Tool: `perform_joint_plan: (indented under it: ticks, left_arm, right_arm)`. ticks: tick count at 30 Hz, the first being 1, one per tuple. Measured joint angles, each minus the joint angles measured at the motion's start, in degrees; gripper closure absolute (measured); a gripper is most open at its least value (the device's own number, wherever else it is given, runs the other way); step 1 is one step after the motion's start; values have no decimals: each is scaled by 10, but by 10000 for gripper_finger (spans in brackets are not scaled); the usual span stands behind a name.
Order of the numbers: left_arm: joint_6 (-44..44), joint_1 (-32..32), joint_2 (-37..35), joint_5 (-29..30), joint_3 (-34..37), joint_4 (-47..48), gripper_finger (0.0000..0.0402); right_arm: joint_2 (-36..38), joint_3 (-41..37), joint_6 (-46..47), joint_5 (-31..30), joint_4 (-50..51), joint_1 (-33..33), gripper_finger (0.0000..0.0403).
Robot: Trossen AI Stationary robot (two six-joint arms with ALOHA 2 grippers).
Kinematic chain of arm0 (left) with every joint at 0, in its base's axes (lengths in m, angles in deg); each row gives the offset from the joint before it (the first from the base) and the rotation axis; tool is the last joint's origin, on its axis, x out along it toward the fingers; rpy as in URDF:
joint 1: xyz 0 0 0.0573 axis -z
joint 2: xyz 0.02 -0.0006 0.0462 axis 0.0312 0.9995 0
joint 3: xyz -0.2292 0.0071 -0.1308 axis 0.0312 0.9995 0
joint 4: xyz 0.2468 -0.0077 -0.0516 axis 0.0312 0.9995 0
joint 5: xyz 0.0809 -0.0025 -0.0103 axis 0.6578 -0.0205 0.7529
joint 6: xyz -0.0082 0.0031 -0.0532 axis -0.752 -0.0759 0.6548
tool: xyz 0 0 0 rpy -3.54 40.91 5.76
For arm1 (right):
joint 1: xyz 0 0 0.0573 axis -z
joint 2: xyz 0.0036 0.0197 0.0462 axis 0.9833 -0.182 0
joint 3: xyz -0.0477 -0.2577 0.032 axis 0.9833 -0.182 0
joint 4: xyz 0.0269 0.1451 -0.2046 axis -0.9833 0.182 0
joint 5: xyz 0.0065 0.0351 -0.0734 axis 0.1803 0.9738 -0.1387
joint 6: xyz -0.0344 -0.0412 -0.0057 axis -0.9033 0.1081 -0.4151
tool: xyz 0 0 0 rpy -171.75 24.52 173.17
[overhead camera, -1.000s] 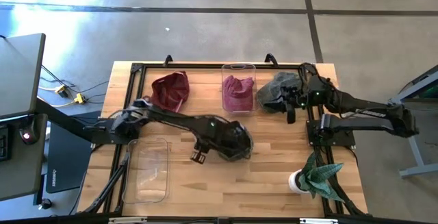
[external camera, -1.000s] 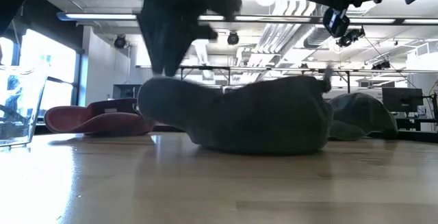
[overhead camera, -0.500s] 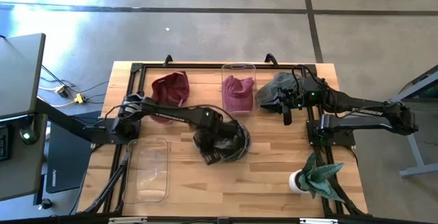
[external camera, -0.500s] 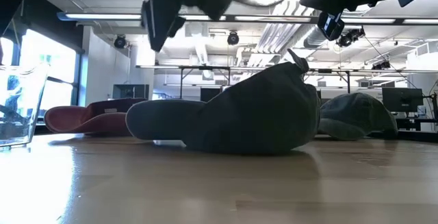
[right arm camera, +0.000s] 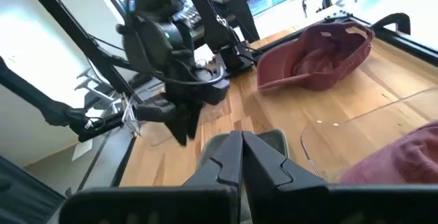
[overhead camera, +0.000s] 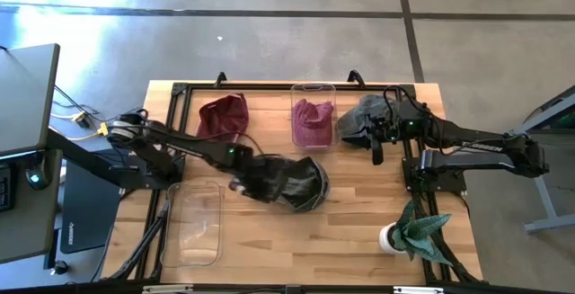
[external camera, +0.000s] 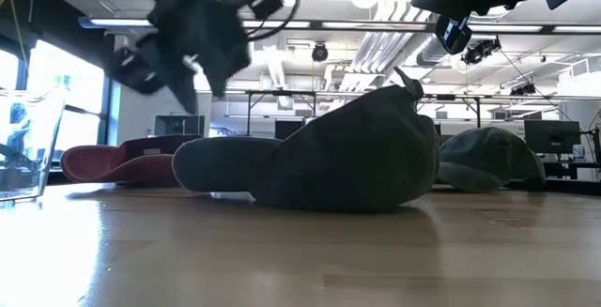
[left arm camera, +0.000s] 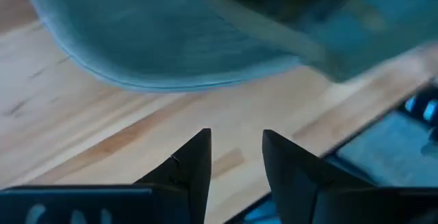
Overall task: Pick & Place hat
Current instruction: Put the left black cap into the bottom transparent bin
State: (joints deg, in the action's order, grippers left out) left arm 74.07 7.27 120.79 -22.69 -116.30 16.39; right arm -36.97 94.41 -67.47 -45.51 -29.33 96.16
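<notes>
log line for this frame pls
left gripper: open, empty, raised beside dark hat | dark hat: on table, centre | right gripper: shut, at grey hat

Hat [overhead camera: 296, 182] on table [overhead camera: 359, 222], between two bins [overhead camera: 193, 227] [overhead camera: 313, 119]

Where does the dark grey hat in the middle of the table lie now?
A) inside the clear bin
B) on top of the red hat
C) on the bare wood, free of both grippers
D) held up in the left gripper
C: the dark grey hat rests on the table, and the left gripper has open, empty jaws.
</notes>
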Motion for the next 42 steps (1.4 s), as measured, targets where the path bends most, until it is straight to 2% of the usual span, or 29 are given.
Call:
perform_joint_plan:
  ticks: [1, 4, 7, 10, 12, 17, 19, 22, 29, 36, 40, 42]
  left_arm:
    - [31, 5, -13, 9, 30, -9, 277]
    - [110, 9, -41, 33, 94, -125, 277]
    - [159, 7, -51, 29, 138, -201, 271]
    - [186, 7, -55, 21, 169, -216, 242]
    - [194, 7, -53, 25, 175, -264, 212]
    - [210, 7, -53, 63, 182, -254, 137]
    - [217, 7, -54, 77, 180, -257, 124]
    - [228, 7, -54, 96, 182, -241, 125]
    - [237, 7, -36, 131, 182, -241, 185]
    - [187, 7, -36, 215, 181, -246, 302]
    - [114, 6, -37, 207, 181, -250, 382]
    - [75, -4, -38, 179, 180, -250, 391]
  right_arm:
    - [0, 0, 0, 0, -3, 0, 401]
    - [0, 0, 0, 2, -3, 0, 400]
    - [0, 0, -1, 1, -1, -1, 399]
    - [-6, 1, -4, 0, -11, -2, 401]
    - [-11, -1, -4, 1, -8, -1, 401]
    - [-20, 1, -6, 2, -16, -3, 400]
    - [-20, 0, -7, 2, -7, -3, 401]
    - [-24, 1, -11, 3, -14, -3, 399]
    - [-25, 0, -15, 3, -16, -3, 401]
    - [-26, 0, -13, 3, -16, -3, 398]
    - [-26, 0, -1, 3, -17, -3, 401]
    - [-26, 0, 14, 3, -19, -4, 400]
